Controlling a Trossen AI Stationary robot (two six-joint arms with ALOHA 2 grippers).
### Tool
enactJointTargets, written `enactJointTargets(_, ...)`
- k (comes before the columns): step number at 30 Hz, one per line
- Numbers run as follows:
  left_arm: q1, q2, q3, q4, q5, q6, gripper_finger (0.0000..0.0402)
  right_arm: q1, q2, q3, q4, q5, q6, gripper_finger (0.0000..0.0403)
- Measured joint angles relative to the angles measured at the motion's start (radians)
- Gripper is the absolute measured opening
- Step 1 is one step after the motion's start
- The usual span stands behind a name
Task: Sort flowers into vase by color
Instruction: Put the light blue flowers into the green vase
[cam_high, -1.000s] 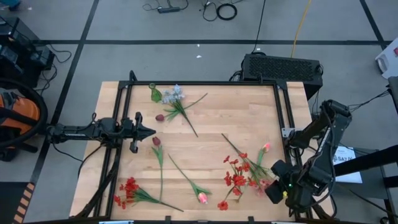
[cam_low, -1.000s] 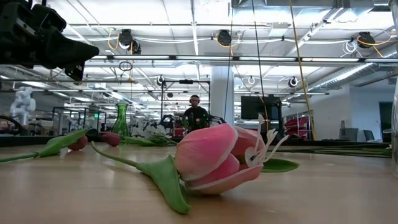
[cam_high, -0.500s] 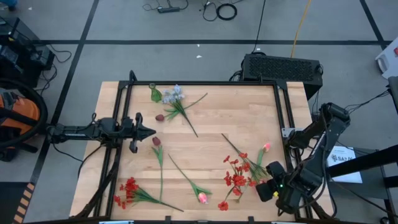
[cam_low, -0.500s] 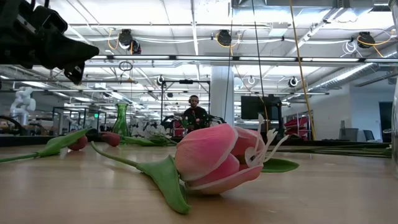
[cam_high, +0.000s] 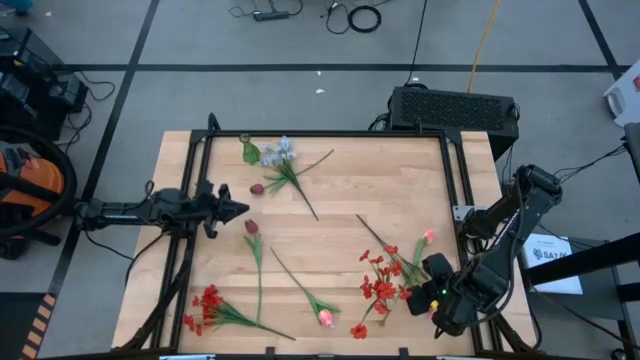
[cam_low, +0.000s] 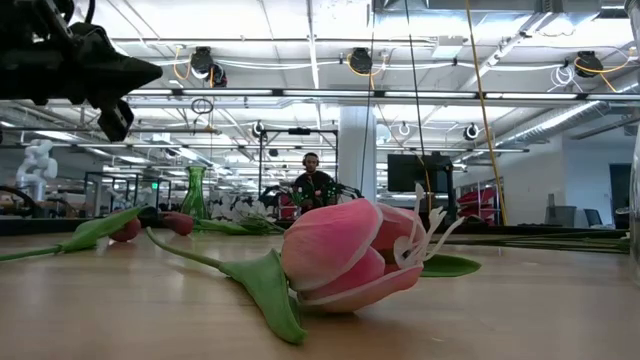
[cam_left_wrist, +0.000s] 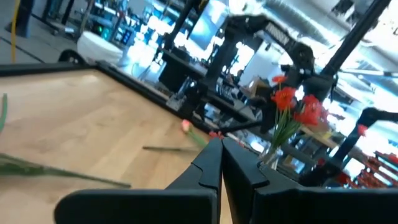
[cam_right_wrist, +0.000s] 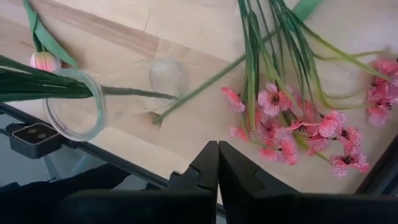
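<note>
A: Hovering over the table's (cam_high: 330, 215) front-right corner, your right gripper (cam_high: 412, 300) is sitting just beside the red cluster (cam_high: 380, 288) — fingers pressed fully together, nothing between them.

B: And what is its wrist camera giving you?

A: It is looking down past the closed fingertips (cam_right_wrist: 216, 163) at a pink cluster (cam_right_wrist: 292, 134) spread on the wood, a clear glass vase (cam_right_wrist: 74, 104) standing upright with green stems in its mouth, and a pink tulip bud (cam_right_wrist: 45, 61) next to the rim.

B: Where is your left gripper (cam_high: 240, 210) sitting?

A: It is waiting at the left edge, pointing inward — fingers together, holding nothing. A dark red tulip bud (cam_high: 252, 228) is lying just in front of it, and a second dark bud (cam_high: 257, 188) is resting a little further back.

B: Where are the rest of the flowers lying?

A: You are seeing the white and pale-blue sprig (cam_high: 284, 153) at the far side, next to a green vase (cam_high: 249, 150). Another red bunch (cam_high: 208, 305) is lying at the front-left corner. A pink tulip (cam_high: 326, 318) is resting at the front edge, filling the low view (cam_low: 345, 255). One more pink bud (cam_high: 428, 237) is showing on the right side. A person (cam_low: 314, 184) is sitting far back in the room.
</note>
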Motion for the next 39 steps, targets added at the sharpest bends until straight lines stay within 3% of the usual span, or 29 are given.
enactJointTargets(3, 0.000, 0.000, 0.002, 0.039, -0.009, -0.001, 0.0015, 0.000, 0.000, 0.000, 0.016, -0.007, -0.002, 0.0001)
enactJointTargets(9, 0.000, 0.050, 0.107, -0.101, -0.053, 0.000, 0.0010, 0.000, 0.000, 0.000, 0.040, -0.007, -0.012, 0.0001)
enactJointTargets(13, 0.000, 0.140, 0.190, -0.167, -0.131, 0.007, 0.0004, 0.000, -0.003, 0.000, 0.032, -0.006, -0.027, 0.0000)
enactJointTargets(18, 0.000, 0.283, 0.260, -0.174, -0.143, 0.061, 0.0002, -0.026, -0.022, -0.001, -0.072, 0.007, -0.064, 0.0000)
enactJointTargets(22, 0.000, 0.392, 0.300, -0.170, -0.170, 0.056, 0.0002, -0.077, -0.069, -0.002, -0.124, 0.115, -0.156, 0.0000)
enactJointTargets(29, 0.000, 0.540, 0.346, -0.070, -0.216, 0.055, 0.0001, -0.263, -0.194, -0.002, -0.231, 0.189, -0.410, 0.0000)
enactJointTargets(35, 0.000, 0.666, 0.408, -0.042, -0.317, 0.051, 0.0001, -0.484, -0.321, -0.002, -0.212, 0.238, -0.808, 0.0000)
enactJointTargets(39, 0.000, 0.803, 0.477, -0.045, -0.371, -0.040, 0.0000, -0.642, -0.384, -0.002, -0.147, 0.233, -1.113, 0.0000)
